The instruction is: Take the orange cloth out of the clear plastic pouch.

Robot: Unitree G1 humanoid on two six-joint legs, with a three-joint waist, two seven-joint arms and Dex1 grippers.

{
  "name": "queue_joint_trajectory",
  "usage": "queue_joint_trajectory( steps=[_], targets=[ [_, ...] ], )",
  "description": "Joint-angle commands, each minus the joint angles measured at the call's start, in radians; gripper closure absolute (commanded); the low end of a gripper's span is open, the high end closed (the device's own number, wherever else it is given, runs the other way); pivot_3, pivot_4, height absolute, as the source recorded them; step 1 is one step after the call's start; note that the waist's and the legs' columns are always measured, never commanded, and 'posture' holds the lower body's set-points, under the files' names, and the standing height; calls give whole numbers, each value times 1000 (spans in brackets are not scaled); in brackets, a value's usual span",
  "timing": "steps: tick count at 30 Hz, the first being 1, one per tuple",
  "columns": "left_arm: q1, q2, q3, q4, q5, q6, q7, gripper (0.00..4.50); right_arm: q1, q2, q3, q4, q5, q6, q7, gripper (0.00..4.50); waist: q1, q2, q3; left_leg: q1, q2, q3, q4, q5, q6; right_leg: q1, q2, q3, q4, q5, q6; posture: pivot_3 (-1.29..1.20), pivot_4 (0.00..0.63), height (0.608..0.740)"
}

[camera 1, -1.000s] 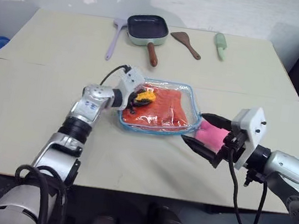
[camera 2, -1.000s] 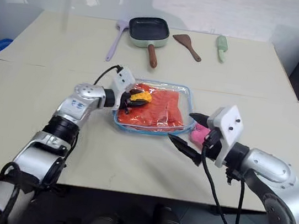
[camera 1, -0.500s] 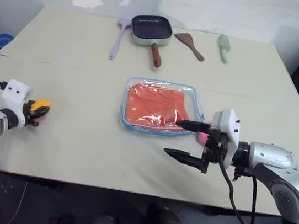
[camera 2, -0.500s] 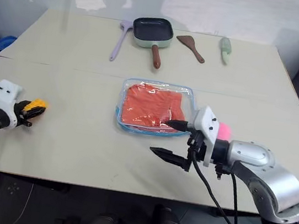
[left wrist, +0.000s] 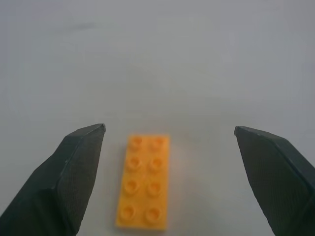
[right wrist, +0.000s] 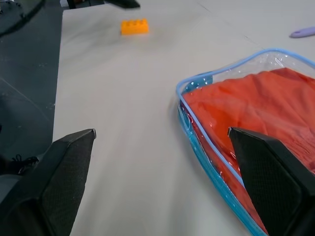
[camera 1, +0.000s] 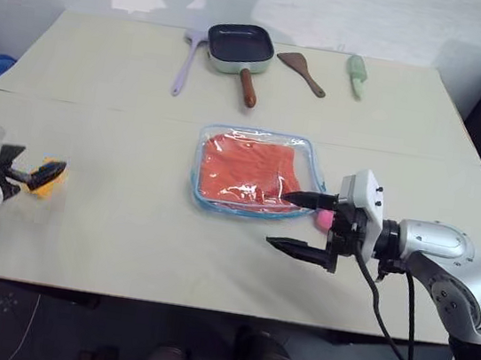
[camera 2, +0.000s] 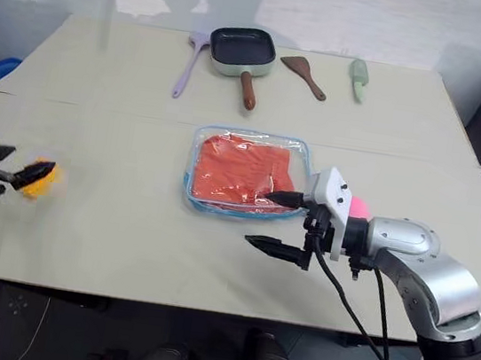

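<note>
Orange cloth (camera 1: 249, 171) seen inside clear plastic pouch (camera 1: 250, 209), pouch laid flat at table (camera 1: 126, 227) centre. Right gripper (camera 1: 300, 223) held at pouch's near right corner, fingers spread wide, nothing gripped; pink plush toy (camera 1: 324, 218) glimpsed behind it. Left gripper (left wrist: 170, 135) positioned at table's left edge, fingers wide apart, nothing clamped; yellow-orange studded brick (left wrist: 143, 182) seen lying on table between fingertips, just released. Frying pan (camera 1: 238, 47) and spatulas placed along far edge.

The right arm (camera 1: 445, 254) is showing silver casing. A white block (camera 1: 362, 197) is sitting behind black fingers (camera 1: 295, 249), a black cable (camera 1: 383, 316) trailing below.
</note>
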Motion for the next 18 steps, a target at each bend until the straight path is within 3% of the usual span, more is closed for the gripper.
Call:
queue_joint_trajectory(
  steps=[1,6,9,16,18],
  targets=[
    [-45,51,-109,-183,-128,23,-145,36,36,-17,-55,-51,9,2,-17,0,3,1,0,0,0,0,0,0,0,0,0,0,0,0,0,0,150,740],
    [-238,7,-533,-182,100,-179,-181,36,98,-16,-94,-116,20,21,-75,0,1,2,1,2,-2,2,0,1,-1,2,0,2,-1,0,0,0,150,740],
    [-372,-86,-764,-1,308,-426,-204,36,157,-25,-140,-176,30,39,-115,0,1,1,1,2,-1,4,0,1,-2,1,3,3,1,0,0,0,150,740],
    [-551,-212,-916,335,486,-756,-248,36,236,-27,-201,-252,49,67,-176,0,-5,1,1,1,0,6,1,1,-2,0,5,4,3,0,-1,0,150,740],
    [-587,-244,-920,407,503,-803,-245,424,249,-22,-211,-267,55,72,-199,0,-1,1,1,1,-1,6,1,1,-1,0,4,4,3,0,0,0,150,740]
  ],
)
